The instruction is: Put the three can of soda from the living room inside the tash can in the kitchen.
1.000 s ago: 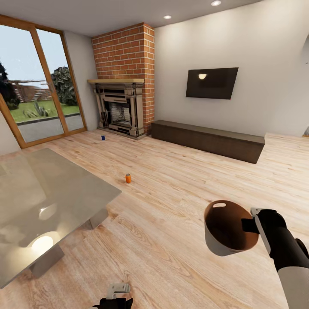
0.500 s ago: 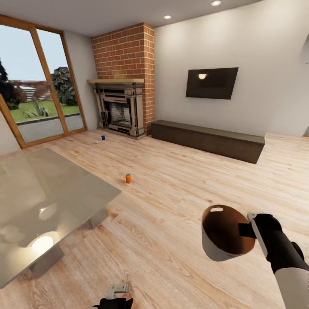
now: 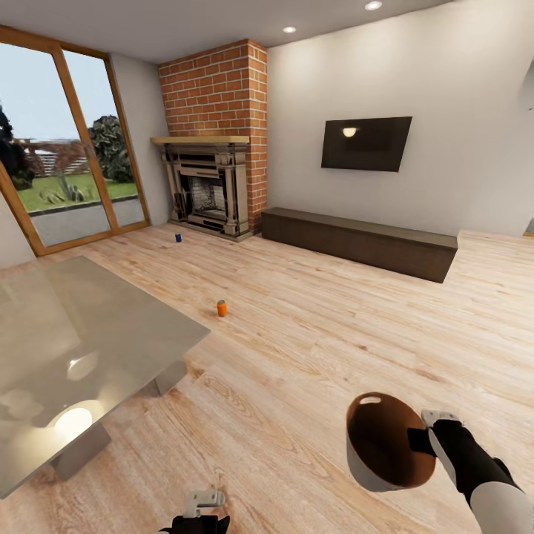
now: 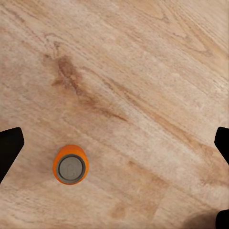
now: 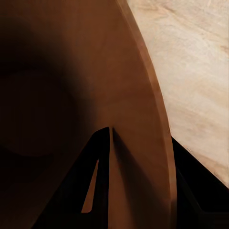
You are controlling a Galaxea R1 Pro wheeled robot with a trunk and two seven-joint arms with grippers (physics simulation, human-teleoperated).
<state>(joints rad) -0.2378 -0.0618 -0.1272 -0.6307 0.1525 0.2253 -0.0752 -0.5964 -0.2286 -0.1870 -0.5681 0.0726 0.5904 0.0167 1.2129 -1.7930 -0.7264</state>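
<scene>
Soda cans lie apart on the living-room floor: we see one orange can (image 3: 221, 308) standing between the fireplace (image 3: 206, 189) and our glass table (image 3: 89, 348), a dark blue can (image 3: 178, 238) just before the fireplace, and another orange can (image 4: 70, 164) upright beneath our left gripper (image 4: 114, 152), whose jaws stand wide. Our right gripper (image 3: 424, 439) clamps the rim of the trash can (image 3: 386, 445), held tilted well short of the fireplace.
</scene>
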